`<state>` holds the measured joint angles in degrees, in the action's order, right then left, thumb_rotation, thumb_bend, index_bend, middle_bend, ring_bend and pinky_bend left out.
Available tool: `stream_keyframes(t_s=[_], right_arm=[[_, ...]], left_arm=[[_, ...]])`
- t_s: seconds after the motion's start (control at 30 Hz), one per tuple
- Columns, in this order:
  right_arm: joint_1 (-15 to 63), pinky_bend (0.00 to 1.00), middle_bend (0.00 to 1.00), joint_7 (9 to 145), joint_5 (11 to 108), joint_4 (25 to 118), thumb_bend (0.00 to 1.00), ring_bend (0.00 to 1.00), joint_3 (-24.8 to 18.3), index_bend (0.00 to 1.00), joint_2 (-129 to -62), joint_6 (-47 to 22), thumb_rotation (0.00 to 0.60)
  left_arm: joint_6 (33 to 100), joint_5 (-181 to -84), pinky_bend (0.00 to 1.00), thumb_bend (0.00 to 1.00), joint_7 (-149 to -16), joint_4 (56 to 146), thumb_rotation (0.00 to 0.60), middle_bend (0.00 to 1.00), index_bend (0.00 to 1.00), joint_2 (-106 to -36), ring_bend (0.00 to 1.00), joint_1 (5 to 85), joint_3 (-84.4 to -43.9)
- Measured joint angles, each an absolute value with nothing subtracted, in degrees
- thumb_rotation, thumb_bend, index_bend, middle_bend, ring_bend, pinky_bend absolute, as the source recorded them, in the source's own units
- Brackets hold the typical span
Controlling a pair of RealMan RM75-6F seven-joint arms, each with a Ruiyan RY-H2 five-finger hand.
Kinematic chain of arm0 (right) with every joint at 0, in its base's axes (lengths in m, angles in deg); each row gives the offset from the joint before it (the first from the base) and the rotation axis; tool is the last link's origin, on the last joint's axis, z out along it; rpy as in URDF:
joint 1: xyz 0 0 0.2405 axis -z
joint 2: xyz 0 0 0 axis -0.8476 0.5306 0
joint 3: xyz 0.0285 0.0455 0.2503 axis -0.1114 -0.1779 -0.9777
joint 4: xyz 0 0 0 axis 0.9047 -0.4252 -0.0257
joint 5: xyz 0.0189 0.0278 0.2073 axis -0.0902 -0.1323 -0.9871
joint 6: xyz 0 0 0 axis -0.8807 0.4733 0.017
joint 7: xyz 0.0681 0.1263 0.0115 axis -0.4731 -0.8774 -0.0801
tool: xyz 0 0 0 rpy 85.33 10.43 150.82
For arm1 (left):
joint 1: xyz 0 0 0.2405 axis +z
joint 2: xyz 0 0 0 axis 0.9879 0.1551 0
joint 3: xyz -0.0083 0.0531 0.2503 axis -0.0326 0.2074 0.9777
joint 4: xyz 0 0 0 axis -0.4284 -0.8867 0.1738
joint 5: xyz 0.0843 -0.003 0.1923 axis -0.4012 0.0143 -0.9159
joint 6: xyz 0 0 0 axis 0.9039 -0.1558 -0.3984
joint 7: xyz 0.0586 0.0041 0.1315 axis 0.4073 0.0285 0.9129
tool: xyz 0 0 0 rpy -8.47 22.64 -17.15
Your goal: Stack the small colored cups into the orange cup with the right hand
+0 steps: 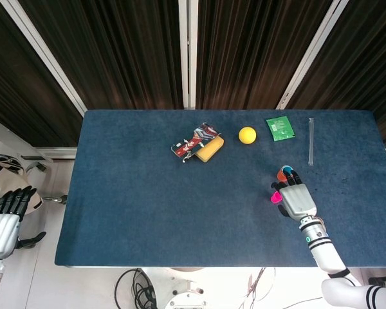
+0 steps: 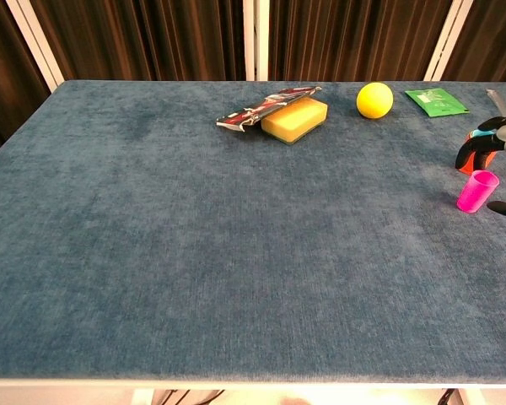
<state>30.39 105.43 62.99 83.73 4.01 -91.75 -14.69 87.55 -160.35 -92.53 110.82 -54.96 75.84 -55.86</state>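
The orange cup [image 1: 285, 171] stands at the table's right with a blue cup nested inside it; in the chest view the orange cup [image 2: 479, 155] is partly hidden behind dark fingers [image 2: 470, 150]. A pink cup [image 1: 276, 197] stands upright just in front of it, also seen as the pink cup [image 2: 477, 191] in the chest view. My right hand [image 1: 295, 198] hovers right beside the pink cup, fingers spread behind it and thumb on its near right side, holding nothing. My left hand [image 1: 2, 224] hangs off the table's left side, fingers apart and empty.
A yellow ball [image 1: 247, 134], a yellow sponge [image 1: 210, 149] lying against a snack packet [image 1: 193, 143], a green packet [image 1: 280, 128] and a clear strip [image 1: 311, 150] lie along the far part of the blue table [image 1: 148, 206].
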Motion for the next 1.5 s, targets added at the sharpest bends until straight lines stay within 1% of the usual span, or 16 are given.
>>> stream_keyframes(t_s=[0.17,0.4,0.53,0.63,0.93,1.23,1.33,1.5], right_arm=[[30.42,0.0,0.4,106.49,62.99,83.07,0.29,0.04,3.84,0.34,-92.77,-14.07,0.6],[30.45,0.0,0.43,107.54,62.71,82.7,0.33,0.06,3.55,0.41,-93.4,-13.69,0.6],[30.5,0.0,0.46,107.63,62.76,82.47,0.33,0.08,3.34,0.47,-93.7,-13.37,0.6],[30.59,0.0,0.47,107.42,63.06,82.22,0.33,0.08,3.17,0.49,-93.88,-13.02,0.6],[31.01,0.0,0.49,105.51,64.19,83.97,0.33,0.09,2.21,0.5,-92.59,-11.52,0.6],[31.4,0.0,0.5,101.97,66.26,87.78,0.33,0.1,-1.91,0.5,-88.34,-7.01,0.6],[31.11,0.0,0.5,101.77,64.66,86.96,0.33,0.11,-3.05,0.5,-88.18,-7.3,0.6],[29.61,0.0,0.5,102.19,60.81,82.64,0.33,0.11,-4.44,0.5,-88.87,-10.08,0.6]], left_arm=[[87.63,-160.31,0.0,0.12,-92.93,110.56,0.6,0.04,0.05,-55.0,0.0,75.96,-55.83],[87.76,-160.48,0.0,0.12,-93.27,110.42,0.6,0.04,0.05,-54.96,0.0,75.96,-55.85],[87.73,-160.52,0.0,0.12,-93.36,110.39,0.6,0.04,0.05,-54.93,0.0,75.93,-55.86],[87.72,-160.53,0.0,0.12,-93.42,110.38,0.6,0.04,0.05,-54.96,0.0,75.92,-55.87],[87.91,-160.71,0.0,0.12,-93.58,110.59,0.6,0.04,0.05,-54.79,0.0,75.89,-55.94],[88.2,-160.96,0.0,0.12,-93.3,110.95,0.6,0.04,0.05,-54.67,0.0,75.9,-55.94],[88.19,-161.06,0.0,0.12,-93.18,111.09,0.6,0.04,0.05,-54.59,0.0,75.92,-55.85],[88.34,-161.17,0.0,0.12,-92.94,111.29,0.6,0.04,0.05,-54.54,0.0,75.96,-55.83]])
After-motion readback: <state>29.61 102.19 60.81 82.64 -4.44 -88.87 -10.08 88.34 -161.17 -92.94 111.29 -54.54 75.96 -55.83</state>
